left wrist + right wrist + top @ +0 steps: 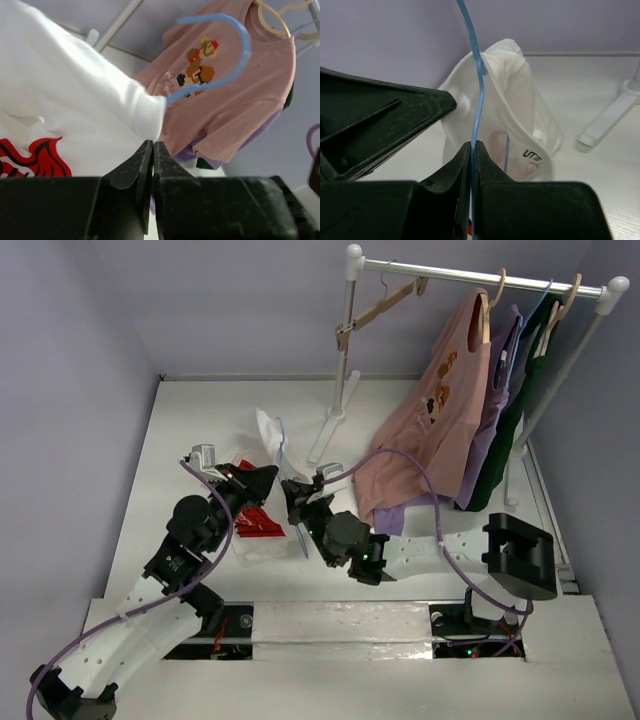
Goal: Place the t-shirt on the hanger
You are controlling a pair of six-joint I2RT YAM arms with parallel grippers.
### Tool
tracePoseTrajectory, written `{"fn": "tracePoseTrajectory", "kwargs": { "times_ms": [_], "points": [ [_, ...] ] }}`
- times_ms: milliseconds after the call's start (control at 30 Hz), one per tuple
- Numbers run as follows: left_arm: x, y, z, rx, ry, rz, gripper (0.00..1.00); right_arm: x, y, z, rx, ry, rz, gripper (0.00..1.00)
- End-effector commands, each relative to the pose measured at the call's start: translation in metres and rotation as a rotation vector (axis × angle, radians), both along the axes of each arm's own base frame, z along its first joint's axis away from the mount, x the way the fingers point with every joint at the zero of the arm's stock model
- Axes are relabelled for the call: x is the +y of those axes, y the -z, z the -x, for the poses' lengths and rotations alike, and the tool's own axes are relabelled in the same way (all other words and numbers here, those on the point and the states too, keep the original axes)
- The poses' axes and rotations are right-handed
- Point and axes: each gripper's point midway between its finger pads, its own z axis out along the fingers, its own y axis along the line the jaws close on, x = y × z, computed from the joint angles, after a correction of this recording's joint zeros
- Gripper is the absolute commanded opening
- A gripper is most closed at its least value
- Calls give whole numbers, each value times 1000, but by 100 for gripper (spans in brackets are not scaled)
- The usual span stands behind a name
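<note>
The white t-shirt [267, 428] with a red graphic [257, 524] is lifted off the table between my two grippers. It also shows in the left wrist view [75, 90] and the right wrist view [520, 110]. The light-blue wire hanger [281, 440] runs up through the shirt's neck opening. Its hook [243, 45] sticks out past the white fabric. My left gripper [152, 145] is shut on the shirt's hemmed edge, just left of the hanger [266, 480]. My right gripper [475, 146] is shut on the hanger's wire [477, 90], next to the left one [293, 494].
A white clothes rack [480, 278] stands at the back right, one foot [605, 125] near the shirt. On it hang a pink shirt [430, 430], a lilac garment [495, 410], a dark green one [512, 430] and an empty wooden hanger [385, 302].
</note>
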Motion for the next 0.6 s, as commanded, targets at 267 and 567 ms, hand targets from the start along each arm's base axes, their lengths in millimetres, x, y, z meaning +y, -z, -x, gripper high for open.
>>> {"fn": "tracePoseTrajectory", "kwargs": {
  "times_ms": [267,567],
  "points": [
    [-2,0,13,16,50,-11,0,7,-43,-28,-106,-73,-197,0],
    [7,45,15,122,3,-32,5,-25,-40,-9,-171,-136,-247,0]
  ]
}}
